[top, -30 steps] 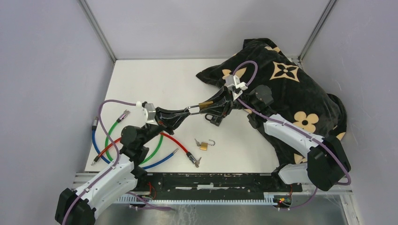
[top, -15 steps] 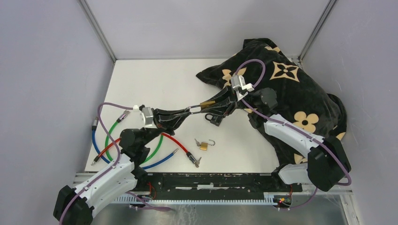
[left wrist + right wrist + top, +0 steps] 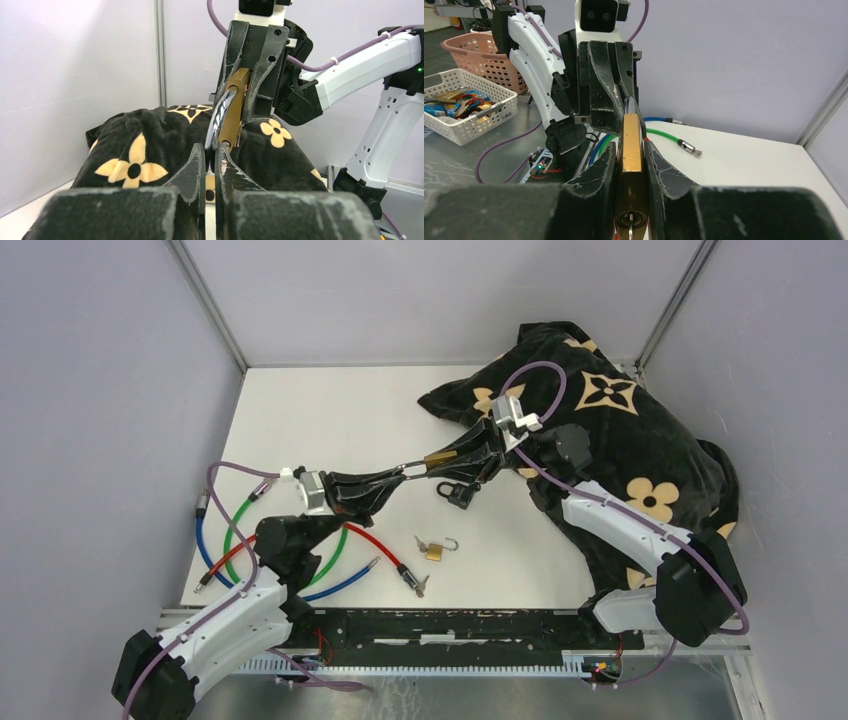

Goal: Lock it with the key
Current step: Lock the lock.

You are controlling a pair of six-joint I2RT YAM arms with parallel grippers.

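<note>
A brass padlock [image 3: 437, 457] hangs in the air between both grippers, above the middle of the table. My right gripper [image 3: 447, 464] is shut on its body, which shows between the fingers in the right wrist view [image 3: 631, 137]. A key [image 3: 630, 227] sits in the keyhole on the near end, and its dark ring [image 3: 455, 491] dangles below. My left gripper [image 3: 397, 478] is shut on the chrome shackle [image 3: 220, 112], with the fingertips pinched at its near end. Behind the shackle lies the padlock body [image 3: 236, 100].
A second small padlock [image 3: 435, 552] with an open shackle lies on the table, with another key [image 3: 416, 583] near the front edge. Blue, green and red cables [image 3: 330, 550] lie at the left. A black flowered cloth [image 3: 620, 430] covers the back right. Outside stand a white basket [image 3: 464, 107] and a pink one [image 3: 474, 55].
Both grippers keep their hold. The right wrist has turned slightly to the right and the padlock has risen a little; the left wrist has shifted slightly to the front left.
</note>
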